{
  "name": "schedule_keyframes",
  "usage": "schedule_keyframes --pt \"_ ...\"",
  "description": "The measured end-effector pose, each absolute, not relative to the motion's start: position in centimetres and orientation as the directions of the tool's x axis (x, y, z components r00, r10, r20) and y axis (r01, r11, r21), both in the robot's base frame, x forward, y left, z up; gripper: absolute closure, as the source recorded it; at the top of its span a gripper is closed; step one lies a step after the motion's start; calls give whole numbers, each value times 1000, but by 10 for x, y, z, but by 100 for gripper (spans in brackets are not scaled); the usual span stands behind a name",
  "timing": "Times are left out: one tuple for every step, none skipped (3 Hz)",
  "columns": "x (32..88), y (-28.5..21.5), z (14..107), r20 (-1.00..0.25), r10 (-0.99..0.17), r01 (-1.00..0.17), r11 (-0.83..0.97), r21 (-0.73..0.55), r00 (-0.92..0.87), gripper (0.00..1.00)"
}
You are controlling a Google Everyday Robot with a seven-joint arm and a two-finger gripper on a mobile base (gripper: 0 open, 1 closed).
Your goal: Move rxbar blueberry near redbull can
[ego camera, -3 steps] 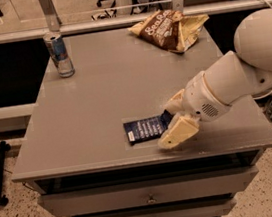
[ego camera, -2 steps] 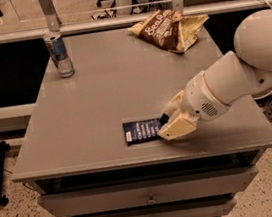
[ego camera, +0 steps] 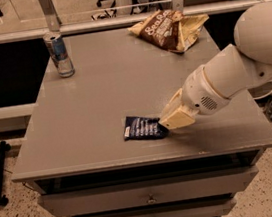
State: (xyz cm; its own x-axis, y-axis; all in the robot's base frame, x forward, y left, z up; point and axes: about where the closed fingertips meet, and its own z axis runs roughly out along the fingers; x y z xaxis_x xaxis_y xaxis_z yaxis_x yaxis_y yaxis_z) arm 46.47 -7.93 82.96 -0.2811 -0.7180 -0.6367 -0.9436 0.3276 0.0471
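Observation:
The rxbar blueberry (ego camera: 141, 128), a dark navy flat bar with pale text, lies on the grey table (ego camera: 97, 85) near its front edge. My gripper (ego camera: 166, 122) comes in from the right, low over the table. Its cream fingers are closed on the bar's right end, which they hide. The redbull can (ego camera: 59, 54), slim, silver and blue, stands upright at the table's far left corner, well away from the bar and the gripper.
A crinkled brown-and-cream chip bag (ego camera: 170, 28) lies at the back right of the table. My white arm (ego camera: 237, 71) reaches over the table's right side. Drawers (ego camera: 151, 199) sit under the tabletop. A rail runs behind the table.
The gripper's fingers were spread around the bar's right end and have drawn together on it. The bar has stayed in about the same place.

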Motion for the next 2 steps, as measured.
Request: schedule_keyframes --pt "472 -81 843 -641 -721 -945 326 20 -262 100" --pt "494 -86 873 -655 -721 -941 336 -43 -228 100"
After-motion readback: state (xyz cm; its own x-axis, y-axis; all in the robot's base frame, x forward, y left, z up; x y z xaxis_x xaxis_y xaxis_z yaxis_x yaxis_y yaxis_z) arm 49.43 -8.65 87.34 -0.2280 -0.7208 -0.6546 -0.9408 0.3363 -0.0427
